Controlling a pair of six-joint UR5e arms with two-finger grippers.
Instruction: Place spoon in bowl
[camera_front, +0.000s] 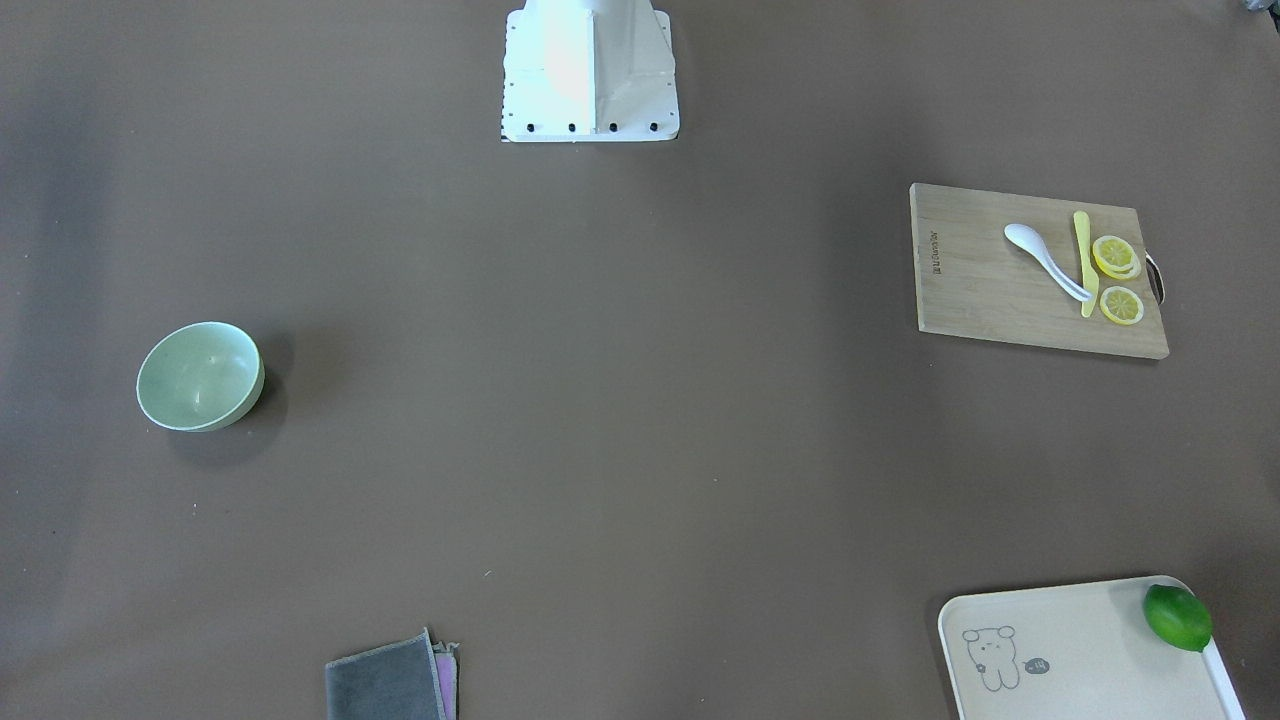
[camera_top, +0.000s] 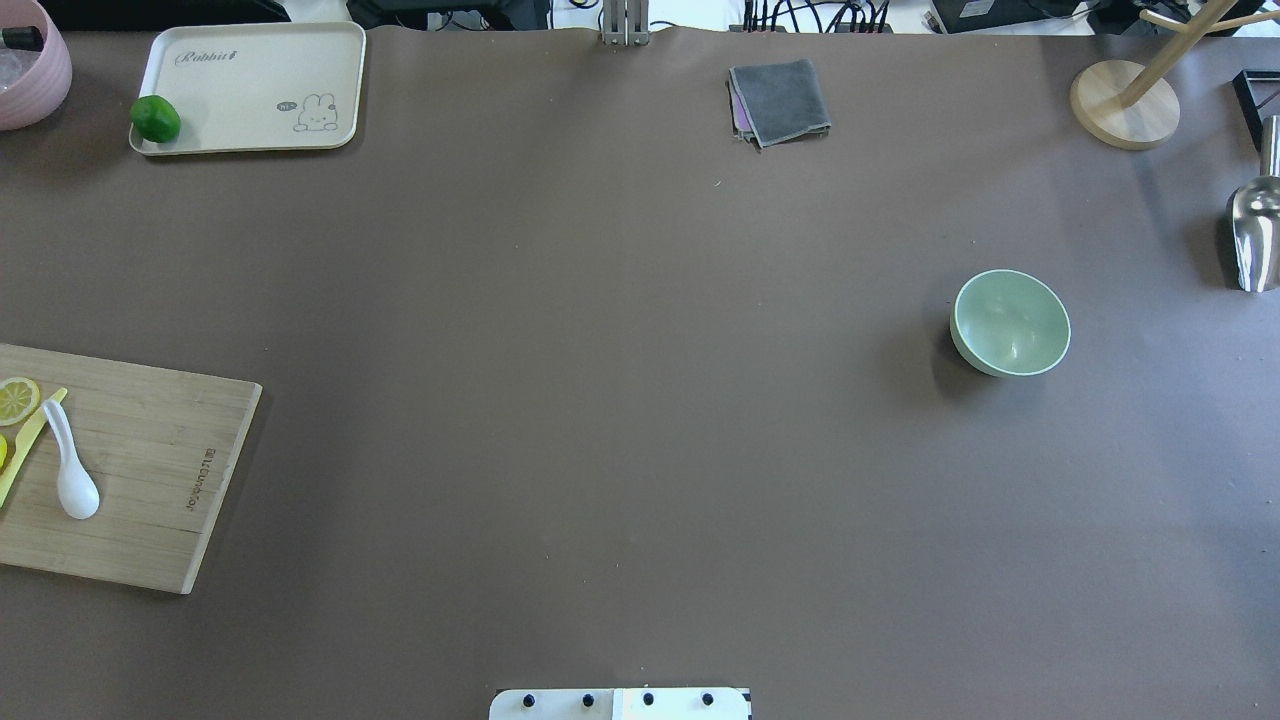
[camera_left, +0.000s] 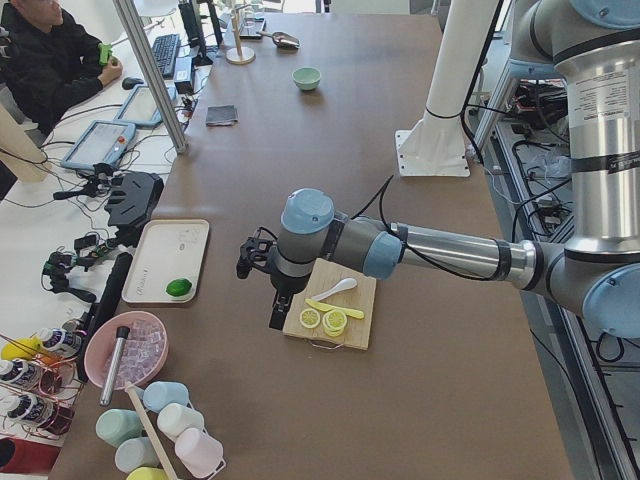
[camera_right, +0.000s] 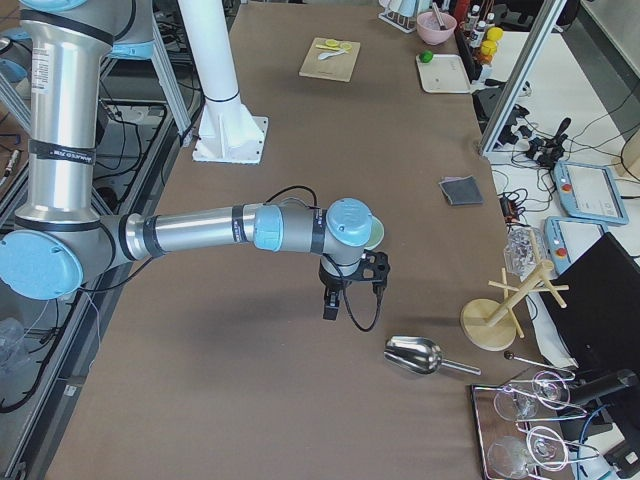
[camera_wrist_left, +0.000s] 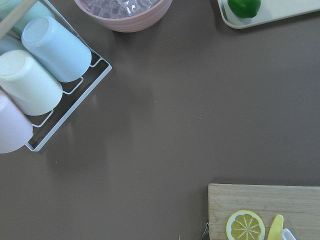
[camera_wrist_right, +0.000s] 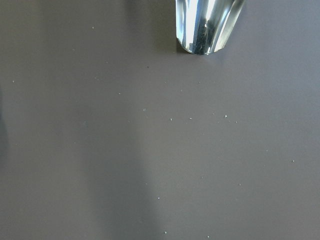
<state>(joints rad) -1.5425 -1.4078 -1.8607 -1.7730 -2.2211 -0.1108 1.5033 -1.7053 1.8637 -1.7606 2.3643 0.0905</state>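
The white spoon (camera_front: 1040, 255) lies on a wooden cutting board (camera_front: 980, 290), its handle end crossing a slim yellow knife (camera_front: 1084, 262). It also shows in the overhead view (camera_top: 70, 470). The mint-green bowl (camera_front: 200, 377) stands upright and empty on the far side of the table, also seen from overhead (camera_top: 1010, 323). My left gripper (camera_left: 252, 262) hovers beside the board's outer end, above the table. My right gripper (camera_right: 374, 268) hovers past the bowl, near a metal scoop. Both show only in the side views; the right one is open, but I cannot tell whether the left one is open or shut.
Lemon slices (camera_front: 1118, 275) lie on the board. A cream tray (camera_top: 250, 90) holds a lime (camera_top: 155, 118). A folded grey cloth (camera_top: 780, 100), a metal scoop (camera_top: 1255, 235), a wooden rack base (camera_top: 1125, 103), a pink bowl (camera_wrist_left: 125, 12) and a cup rack (camera_wrist_left: 45, 75) line the table edges.
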